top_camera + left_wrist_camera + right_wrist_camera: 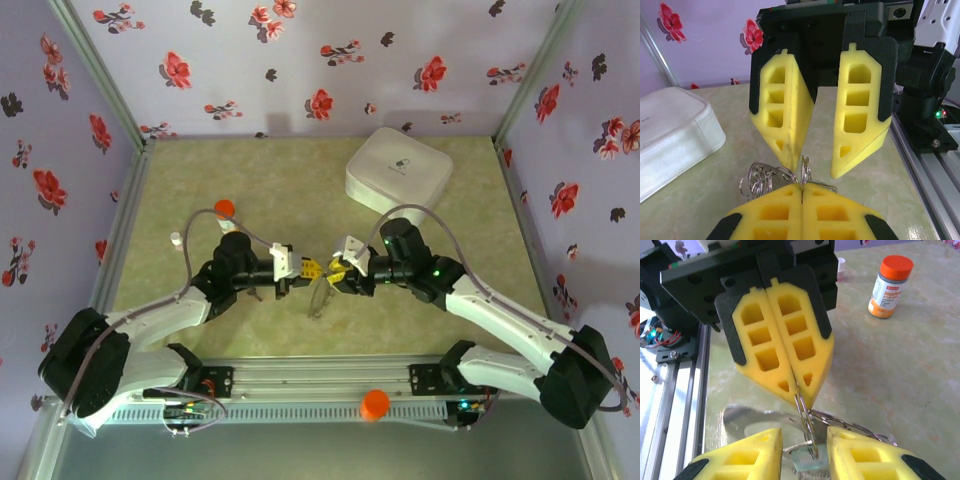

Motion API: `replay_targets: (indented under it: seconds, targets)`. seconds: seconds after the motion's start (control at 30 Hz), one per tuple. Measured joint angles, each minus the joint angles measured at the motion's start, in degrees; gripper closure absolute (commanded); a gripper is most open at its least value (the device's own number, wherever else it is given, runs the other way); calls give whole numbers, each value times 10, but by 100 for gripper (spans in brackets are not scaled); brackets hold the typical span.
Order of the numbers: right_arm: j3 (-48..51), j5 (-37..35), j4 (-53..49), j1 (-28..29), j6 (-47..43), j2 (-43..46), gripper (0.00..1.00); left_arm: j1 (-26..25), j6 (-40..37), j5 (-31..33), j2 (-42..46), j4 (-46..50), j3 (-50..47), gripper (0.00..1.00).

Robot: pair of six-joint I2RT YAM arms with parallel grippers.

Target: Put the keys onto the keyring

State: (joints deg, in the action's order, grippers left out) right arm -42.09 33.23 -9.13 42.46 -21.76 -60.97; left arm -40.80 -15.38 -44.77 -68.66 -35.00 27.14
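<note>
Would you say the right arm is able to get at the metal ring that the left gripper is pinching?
Probably yes. The right gripper stands open, tip to tip with the left gripper, and the metal ring pokes out into the gap between its jaws, with nothing in the way.

The middle of the surface (pixel 290 180) is crowded: the left claw (pixel 311 268) and the right claw (pixel 337 272) meet tip to tip, with the keyring (pixel 320 300) at their tips. The white box (pixel 398 170) blocks the far right corner, and the orange-capped vial (pixel 224 209) stands far left. Bare surface lies open between vial and box, and in front of the claws between the two arms.
</note>
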Motion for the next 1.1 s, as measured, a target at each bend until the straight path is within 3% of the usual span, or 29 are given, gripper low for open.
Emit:
replay_targets:
  seconds: [0.23,0.4,0.43,0.5,0.57,0.73,1.1]
  targets:
    - [0,2,22,0,13,0,82,3,20,-10,-7,-27,-2,100]
    - [0,5,27,0,15,0,98,3,32,-14,-10,-40,-3,100]
    - [0,5,27,0,15,0,100,5,34,-15,-10,-40,-3,98]
    - [0,8,27,-1,16,-2,100,6,38,-17,-12,-42,-3,78]
    - [-1,12,24,-1,18,-5,100,6,35,-18,-11,-42,-3,74]
    - [-21,10,-19,0,6,-21,100,6,-5,-17,-10,24,15,76]
    - [-154,-50,-206,38,-113,-83,100,0,-124,1,22,208,70,84]
